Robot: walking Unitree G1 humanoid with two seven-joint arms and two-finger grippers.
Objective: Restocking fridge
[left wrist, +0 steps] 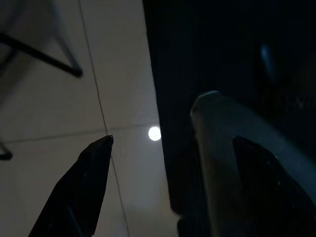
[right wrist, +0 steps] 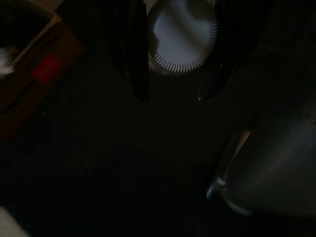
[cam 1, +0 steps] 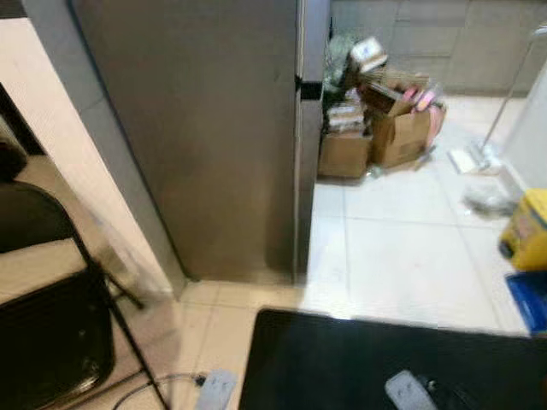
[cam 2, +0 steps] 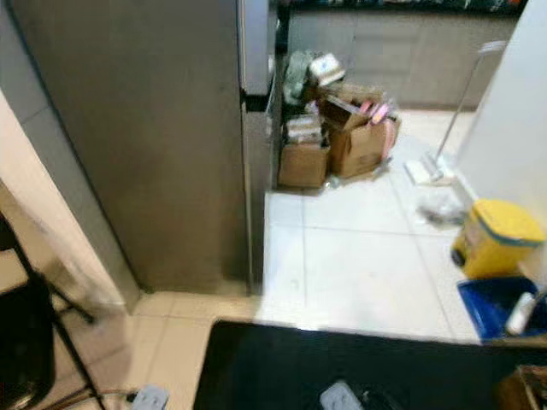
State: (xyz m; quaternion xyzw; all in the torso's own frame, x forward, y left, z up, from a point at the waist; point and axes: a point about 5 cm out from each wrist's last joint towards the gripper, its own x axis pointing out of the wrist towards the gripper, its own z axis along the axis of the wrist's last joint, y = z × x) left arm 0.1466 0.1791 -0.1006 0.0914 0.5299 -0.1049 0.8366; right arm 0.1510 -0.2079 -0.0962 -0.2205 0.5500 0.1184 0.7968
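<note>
Grey steel fridge (cam 1: 205,128) is my landmark: I see its side panel and the door edge, doors closed. Just beyond its far corner sit cardboard boxes (cam 2: 342,141) stuffed w/ packets, on pale floor tile (cam 2: 359,265). A mop (cam 2: 436,162) leans well past the boxes, toward the white wall. Further out from the fridge on the robot's right: a yellow bin (cam 2: 496,239) and a blue tub (cam 2: 496,307) just beside it. On the fridge's other side, a black folding chair (cam 1: 43,299). Nearer me than the fridge, a black surface (cam 1: 385,359) w/ a small grey part of my right arm above it.

Left gripper (left wrist: 168,168): fingers spread wide, nothing between them, hanging over tile and the black surface's edge.

Right gripper (right wrist: 173,94): very dark, fingers either side of a white ribbed cap (right wrist: 182,34), seemingly clamped on it.
</note>
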